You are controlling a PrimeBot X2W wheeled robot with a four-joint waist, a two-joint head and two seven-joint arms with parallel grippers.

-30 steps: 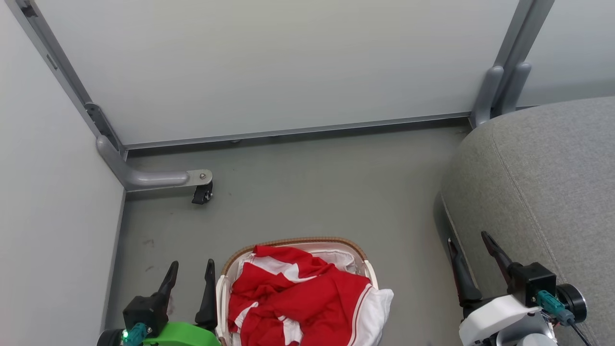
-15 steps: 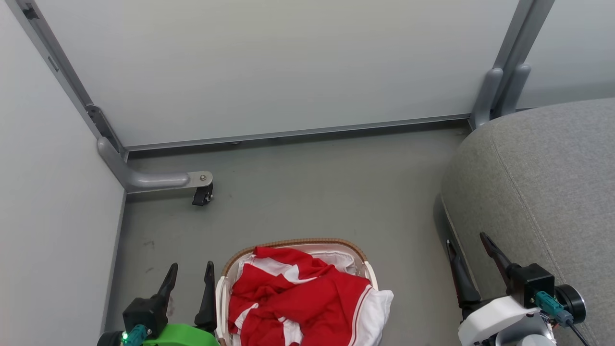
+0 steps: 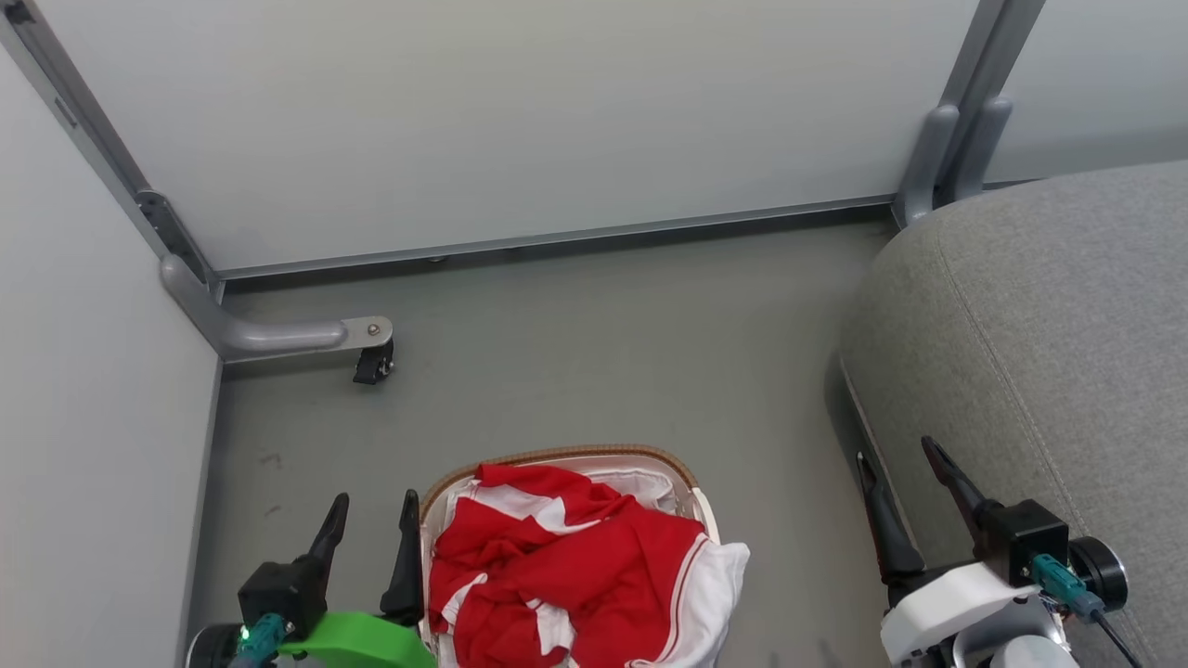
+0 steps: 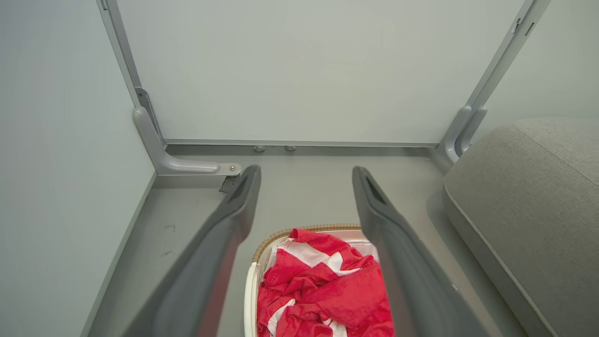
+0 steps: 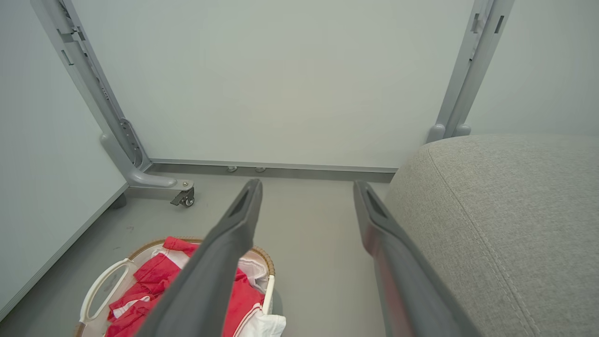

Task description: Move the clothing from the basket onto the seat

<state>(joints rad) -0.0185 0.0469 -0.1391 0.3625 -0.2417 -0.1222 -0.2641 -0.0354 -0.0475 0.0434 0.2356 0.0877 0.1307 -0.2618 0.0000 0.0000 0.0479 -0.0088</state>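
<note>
Red clothing (image 3: 575,575) with white panels and stripe trim is heaped in the white basket (image 3: 557,456) with a brown woven rim, low in the head view; one white edge hangs over the basket's right side. My left gripper (image 3: 375,503) stands open just left of the basket, empty. The left wrist view shows the clothing (image 4: 323,290) below and between its fingers. My right gripper (image 3: 896,447) is open and empty beside the grey seat (image 3: 1049,353), right of the basket. In the right wrist view the basket (image 5: 98,285) lies at lower left and the seat (image 5: 505,224) at right.
Pale partition panels close off the back and left. A grey metal foot with a caster (image 3: 373,364) juts onto the grey floor at back left. A grey post (image 3: 947,158) stands at the seat's far corner. Bare floor (image 3: 603,362) lies between basket and back wall.
The whole head picture has shifted slightly left and up, so the camera moved. Both grippers stay open in much the same places; the clothing lies as before.
</note>
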